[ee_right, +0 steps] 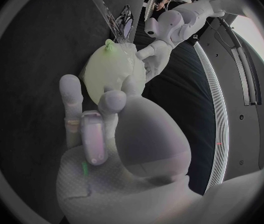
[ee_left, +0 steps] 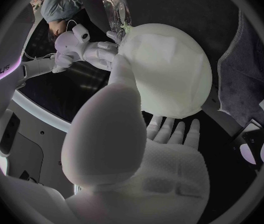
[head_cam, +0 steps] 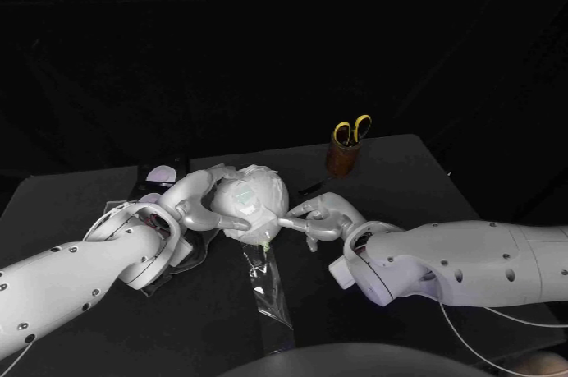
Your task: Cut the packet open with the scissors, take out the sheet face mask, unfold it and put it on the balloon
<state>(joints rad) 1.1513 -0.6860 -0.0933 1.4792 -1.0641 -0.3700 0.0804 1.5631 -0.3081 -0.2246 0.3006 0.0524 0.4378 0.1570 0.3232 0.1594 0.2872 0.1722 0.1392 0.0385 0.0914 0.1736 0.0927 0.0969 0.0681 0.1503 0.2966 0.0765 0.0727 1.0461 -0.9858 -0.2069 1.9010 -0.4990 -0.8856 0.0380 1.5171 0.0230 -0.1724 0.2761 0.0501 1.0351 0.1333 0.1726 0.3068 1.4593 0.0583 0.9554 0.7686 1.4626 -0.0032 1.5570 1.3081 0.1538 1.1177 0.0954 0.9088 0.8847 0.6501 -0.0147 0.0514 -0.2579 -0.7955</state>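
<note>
A pale balloon (head_cam: 251, 198) with the white sheet mask (ee_left: 163, 69) draped over it sits between my two hands at the table's middle. My left hand (head_cam: 195, 200) cups its left side, thumb (ee_left: 122, 79) lying along the mask and fingers (ee_left: 172, 130) under it. My right hand (head_cam: 313, 217) reaches in from the right, nearly closed, with fingertips (ee_right: 124, 92) touching the balloon (ee_right: 107, 72) near its green knot (ee_right: 110, 44). The cut clear packet (head_cam: 267, 291) lies flat on the table below the balloon. The yellow-handled scissors (head_cam: 351, 129) stand in a brown holder (head_cam: 343, 159) at the back right.
A crumpled clear wrapper (head_cam: 118, 209) lies under my left forearm. A small dark package with pale ovals on it sits at the back left. The black table (head_cam: 402, 188) ends just beyond the holder.
</note>
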